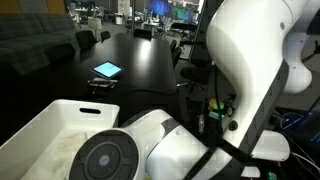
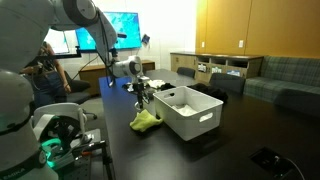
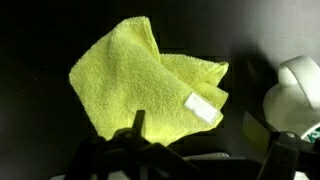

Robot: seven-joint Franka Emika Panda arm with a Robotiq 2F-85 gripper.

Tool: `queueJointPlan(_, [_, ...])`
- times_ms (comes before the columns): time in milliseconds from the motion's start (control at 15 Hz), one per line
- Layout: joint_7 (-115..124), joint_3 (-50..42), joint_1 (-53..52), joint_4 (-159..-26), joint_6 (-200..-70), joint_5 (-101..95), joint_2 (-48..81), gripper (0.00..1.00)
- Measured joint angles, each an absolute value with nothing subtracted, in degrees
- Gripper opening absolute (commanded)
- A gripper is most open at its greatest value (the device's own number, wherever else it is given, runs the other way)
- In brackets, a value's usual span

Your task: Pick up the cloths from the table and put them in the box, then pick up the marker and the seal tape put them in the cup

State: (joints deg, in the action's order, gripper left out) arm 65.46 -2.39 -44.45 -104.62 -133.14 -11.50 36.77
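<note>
Gripper (image 3: 198,140): jaws wide apart, holding nothing, hanging just above yellow cloth (image 3: 150,80) | cloth: bright terry, crumpled, white label (image 3: 203,107) at its right edge, lying just left of white box (image 2: 195,122) | surface: black table (image 2: 240,135) | room: office, grey sofa (image 2: 290,75) far right
</note>
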Motion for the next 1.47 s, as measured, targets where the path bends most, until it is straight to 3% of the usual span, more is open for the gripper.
queueJointPlan(1467, [62.9,-1.6,-40.6,-106.6,-136.4,-13.4,39.3,1.00])
